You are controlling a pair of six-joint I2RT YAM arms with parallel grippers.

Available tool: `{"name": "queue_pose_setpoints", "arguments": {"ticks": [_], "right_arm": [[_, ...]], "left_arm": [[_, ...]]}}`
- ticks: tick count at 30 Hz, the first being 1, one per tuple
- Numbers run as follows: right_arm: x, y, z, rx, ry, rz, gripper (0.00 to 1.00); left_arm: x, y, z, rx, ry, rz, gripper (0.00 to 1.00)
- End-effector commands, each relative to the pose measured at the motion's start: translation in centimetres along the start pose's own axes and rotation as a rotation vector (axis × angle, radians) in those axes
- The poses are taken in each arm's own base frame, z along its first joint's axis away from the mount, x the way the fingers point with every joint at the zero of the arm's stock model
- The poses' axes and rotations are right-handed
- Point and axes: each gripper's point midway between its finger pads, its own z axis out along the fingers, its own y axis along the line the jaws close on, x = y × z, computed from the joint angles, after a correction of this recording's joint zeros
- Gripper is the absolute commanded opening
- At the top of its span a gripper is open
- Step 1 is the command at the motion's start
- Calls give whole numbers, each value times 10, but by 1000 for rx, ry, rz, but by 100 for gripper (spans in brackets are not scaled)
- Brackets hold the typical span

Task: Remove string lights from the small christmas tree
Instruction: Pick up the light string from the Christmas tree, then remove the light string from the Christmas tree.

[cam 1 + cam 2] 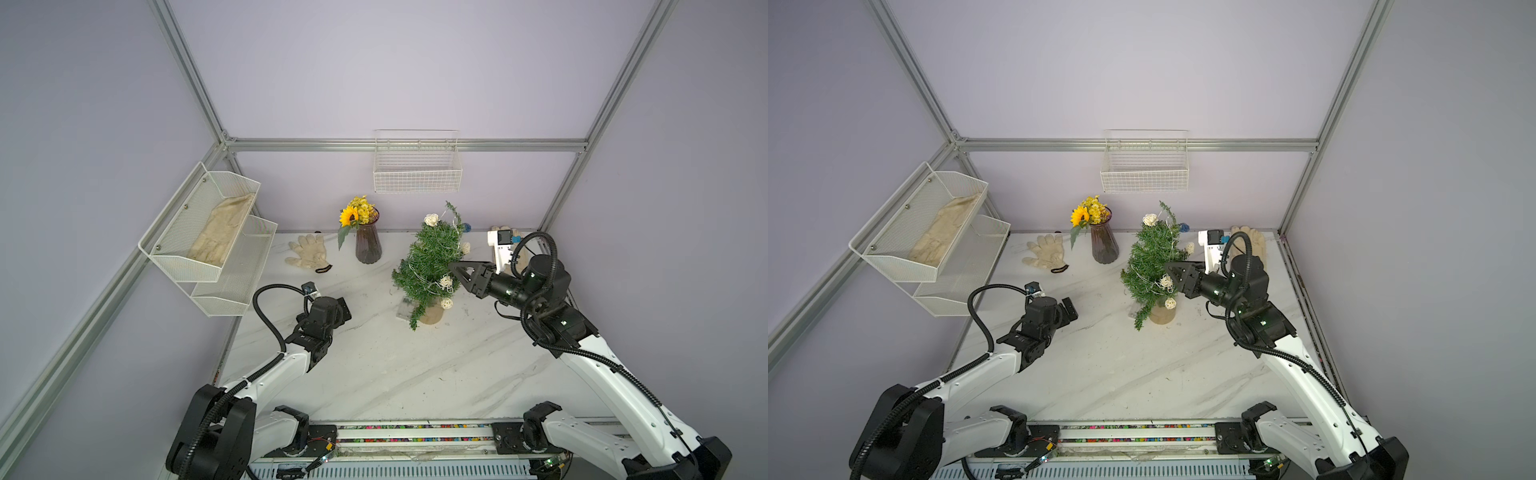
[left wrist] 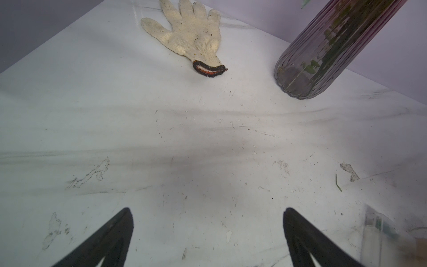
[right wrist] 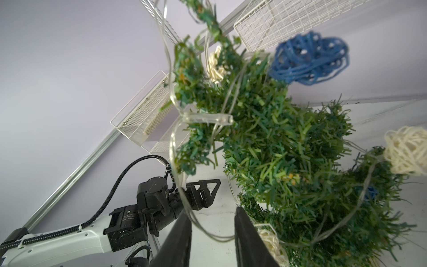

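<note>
The small christmas tree (image 1: 428, 257) stands upright on its round tan base toward the back right of the marble-patterned tabletop (image 1: 374, 365). The string lights (image 1: 446, 283) are wound around its branches, with cream and blue woven balls hanging among the needles. The lights' clear battery box (image 1: 405, 308) lies on the tabletop just beside the base. The right end effector (image 3: 212, 211) noses into the tree's right flank, its jaws partly released with a visible gap between them. In the right wrist view a loop of the silvery wire crosses that gap unclamped, and one finger (image 3: 245, 231) brushes the foliage beside a cream ball. The left end effector (image 2: 207, 210) hangs fully released over bare tabletop, well apart from the tree, grasping nothing. A dark vase of yellow flowers (image 1: 368, 245) stands left of the tree, and a cream work glove (image 1: 307, 251) lies farther left.
</note>
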Motion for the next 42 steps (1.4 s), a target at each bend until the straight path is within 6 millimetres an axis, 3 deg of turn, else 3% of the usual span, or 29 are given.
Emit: {"name": "queue_pose_setpoints", "arguments": {"ticks": [1,5,9,14,25,28,34,36,40,42], "right_arm": [[-22,20,-3,-35,-67,-56,35],[-20,16,0,-28,-64,-56,32],[-24,18,-1,-15,-69,-65,11],[-31,24,-8,-2,-74,-86,0],[-78,63,-15,-33,-105,-175,0],[-100,67,-15,6,-145,-200,0],[-142,56,17,98,-176,-189,0],[-153,54,36,90,-174,-184,0],[-161,59,67,14,-151,-161,0],[-157,65,81,-32,-133,-148,0]], "left_arm": [[-17,-8,-4,34,-58,-40,100],[-18,-10,-4,40,-52,-37,100],[-18,-8,-4,34,-57,-40,100],[-17,-10,-3,41,-50,-37,100],[-14,-11,0,43,-42,-35,100],[-15,-11,-1,42,-44,-35,100],[-16,-11,-3,49,-49,-35,100],[-16,-11,-4,51,-55,-38,100],[-18,-12,-5,60,-58,-41,100],[-19,-12,-6,60,-60,-41,100]]}}
